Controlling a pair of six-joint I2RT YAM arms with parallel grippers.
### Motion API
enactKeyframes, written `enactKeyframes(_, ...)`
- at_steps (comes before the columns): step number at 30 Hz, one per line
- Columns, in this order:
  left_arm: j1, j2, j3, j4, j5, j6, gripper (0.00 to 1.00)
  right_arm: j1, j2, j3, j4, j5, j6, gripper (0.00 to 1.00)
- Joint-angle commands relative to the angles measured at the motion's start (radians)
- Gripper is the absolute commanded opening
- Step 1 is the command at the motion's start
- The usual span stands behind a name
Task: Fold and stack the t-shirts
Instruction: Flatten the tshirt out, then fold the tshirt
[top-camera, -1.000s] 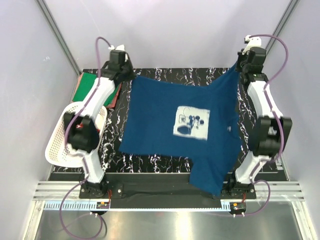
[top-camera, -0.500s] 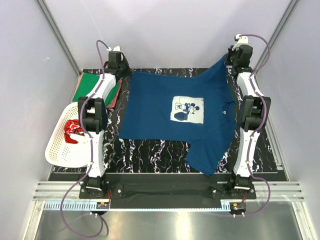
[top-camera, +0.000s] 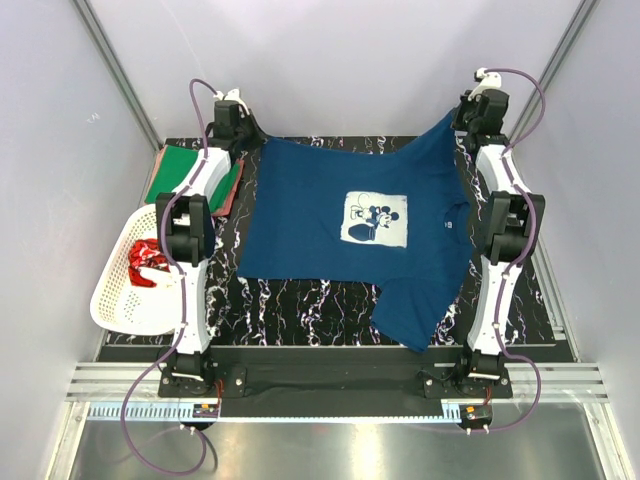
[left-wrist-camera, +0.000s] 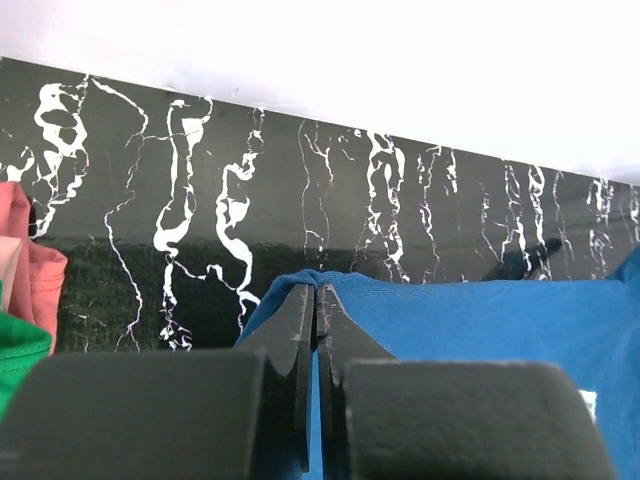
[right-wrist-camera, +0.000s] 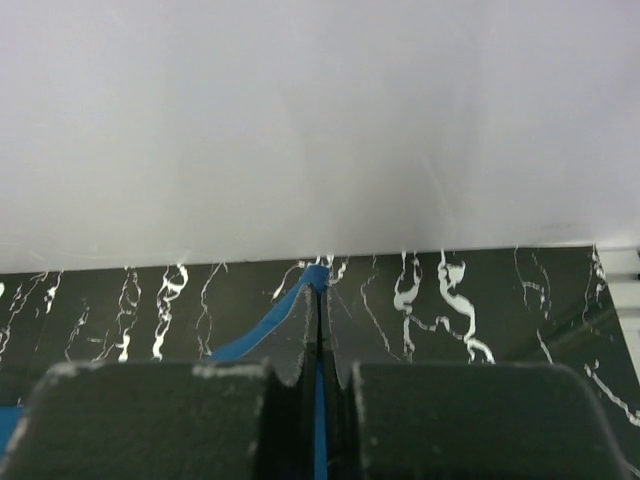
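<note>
Tee (top-camera: 300, 230): long axis left–right, collar right, hem left.
Left gripper (left-wrist-camera: 316, 295): pinching far hem corner.
Right gripper (right-wrist-camera: 318, 290): pinching far sleeve.

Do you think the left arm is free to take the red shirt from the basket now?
Probably not yet: the left gripper is shut on the navy t-shirt, though the red shirt lies uncovered in the basket.

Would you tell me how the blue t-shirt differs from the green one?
The blue t-shirt lies spread open; the green t-shirt sits folded at the far-left corner. The blue one bears a white print; the green one looks plain. The left end effector and right end effector grip the blue one, not the green. Both are on the table.
</note>
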Motion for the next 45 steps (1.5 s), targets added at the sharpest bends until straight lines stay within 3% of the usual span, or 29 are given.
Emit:
enactKeyframes(1, 0.015, -0.001, 0.047, 0.089, 0.073, 0.01, 0.0, -0.008, -0.126, -0.046, 0.004, 0.024, 0.036, 0.0)
enactKeyframes(11, 0.03, -0.083, -0.01, 0.034, 0.12, 0.075, 0.0, -0.006, -0.261, -0.175, -0.111, 0.082, 0.072, 0.0)
enactKeyframes(20, 0.056, -0.09, 0.011, -0.11, 0.143, 0.195, 0.0, -0.008, -0.389, -0.311, -0.215, 0.166, 0.059, 0.0)
enactKeyframes(31, 0.065, -0.175, -0.15, -0.152, 0.215, 0.212, 0.0, -0.006, -0.554, -0.548, -0.283, 0.194, 0.13, 0.0)
enactKeyframes(45, 0.048, -0.308, -0.372, -0.217, 0.163, 0.266, 0.0, -0.006, -0.761, -0.805, -0.327, 0.197, 0.156, 0.0)
